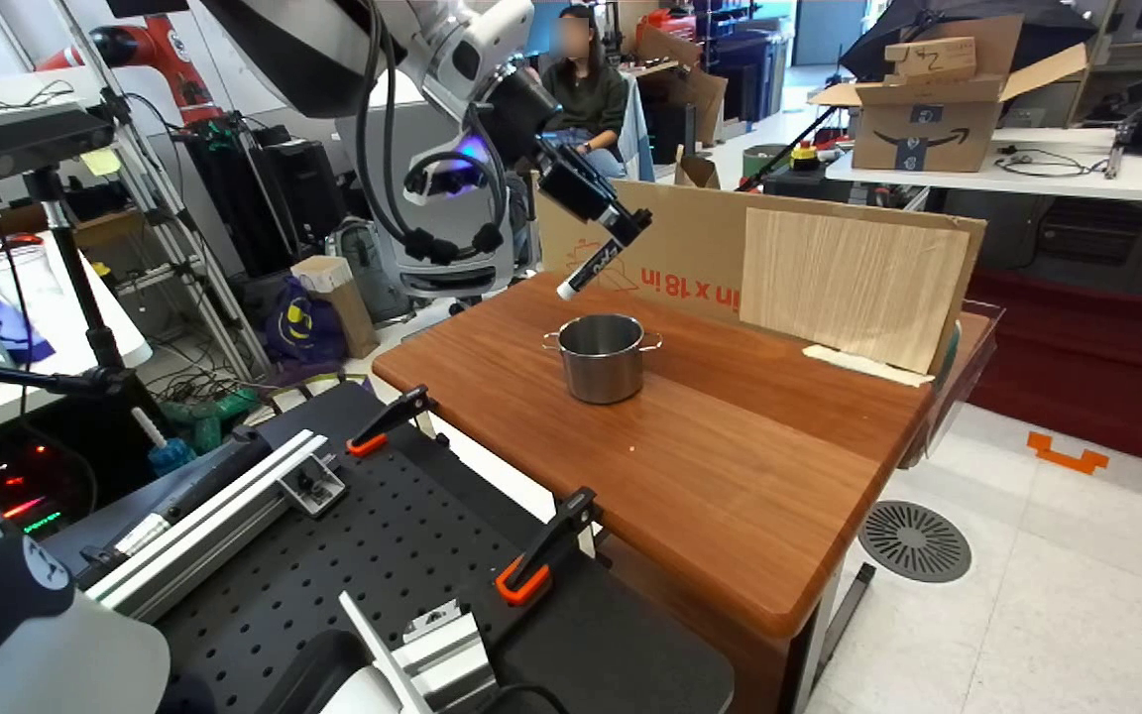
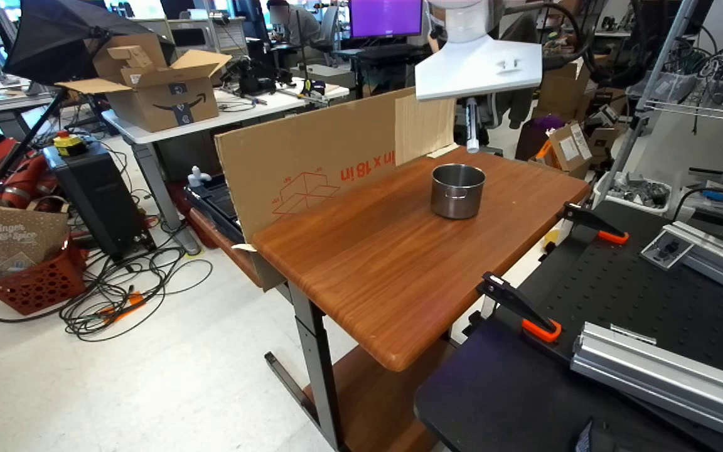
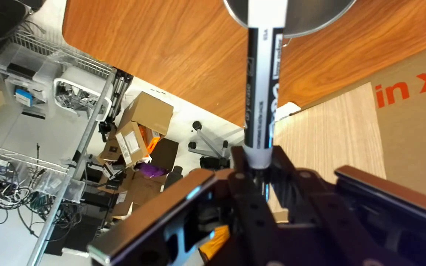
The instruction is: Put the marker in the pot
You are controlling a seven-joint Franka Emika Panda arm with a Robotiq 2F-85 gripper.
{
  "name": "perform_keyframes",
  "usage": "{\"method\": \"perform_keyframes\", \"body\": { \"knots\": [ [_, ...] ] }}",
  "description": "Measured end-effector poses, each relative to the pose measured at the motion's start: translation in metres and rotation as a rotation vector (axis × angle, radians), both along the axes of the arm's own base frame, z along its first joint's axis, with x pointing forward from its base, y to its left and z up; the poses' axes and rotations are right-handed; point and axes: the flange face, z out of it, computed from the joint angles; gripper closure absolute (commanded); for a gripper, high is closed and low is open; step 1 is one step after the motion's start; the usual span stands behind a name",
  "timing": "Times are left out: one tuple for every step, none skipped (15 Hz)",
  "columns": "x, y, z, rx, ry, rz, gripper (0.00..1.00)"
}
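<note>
The marker point(image 1: 593, 265) is pinched by one end in the gripper point(image 3: 259, 159), jaws closed in on it from both sides, with the white free end aimed downward. It's held up in the air on a clear slant, higher than the rim of the pot point(image 1: 604, 365) and well apart from the worktop point(image 1: 730, 476). The pot is parked upright on the worktop. In the wrist view a bit of its rim is covered by the marker's white end, but whether that tip is lined up with the opening can't really be told from these angles. The back of the worktop is lined with a cardboard panel point(image 1: 680, 223), and a pale wood-grain sheet point(image 1: 854, 288) is set against it. Two orange-and-black clamps point(image 1: 548, 547) are fixed between the worktop and a black perforated board point(image 1: 412, 555).
</note>
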Motion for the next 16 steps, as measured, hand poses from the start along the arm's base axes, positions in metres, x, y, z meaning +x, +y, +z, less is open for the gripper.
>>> {"method": "perform_keyframes", "body": {
  "knots": [
    [0.000, 0.000, -0.004, -0.005, -0.003, -0.008, 0.95],
    [0.001, 0.000, -0.008, -0.014, -0.007, -0.016, 0.95],
    [0.002, 0.000, -0.012, -0.022, -0.010, -0.026, 0.95],
    [0.004, -0.001, -0.015, -0.028, -0.011, -0.035, 0.95],
    [0.006, -0.001, -0.019, -0.031, -0.010, -0.043, 0.95],
    [0.008, -0.001, -0.023, -0.035, -0.008, -0.051, 0.95],
    [0.010, -0.002, -0.027, -0.042, -0.003, -0.059, 0.95],
    [0.012, -0.002, -0.032, -0.047, 0.002, -0.065, 0.95],
    [0.013, -0.002, -0.037, -0.052, 0.009, -0.069, 0.95],
    [0.015, -0.002, -0.042, -0.056, 0.015, -0.071, 0.95],
    [0.016, -0.001, -0.047, -0.058, 0.021, -0.072, 0.95],
    [0.017, 0.001, -0.052, -0.059, 0.027, -0.071, 0.95],
    [0.019, 0.003, -0.056, -0.060, 0.032, -0.070, 0.95],
    [0.020, 0.005, -0.061, -0.061, 0.039, -0.067, 0.95],
    [0.021, 0.007, -0.066, -0.061, 0.045, -0.065, 0.95],
    [0.021, 0.009, -0.071, -0.063, 0.051, -0.062, 0.95]
  ]
}}
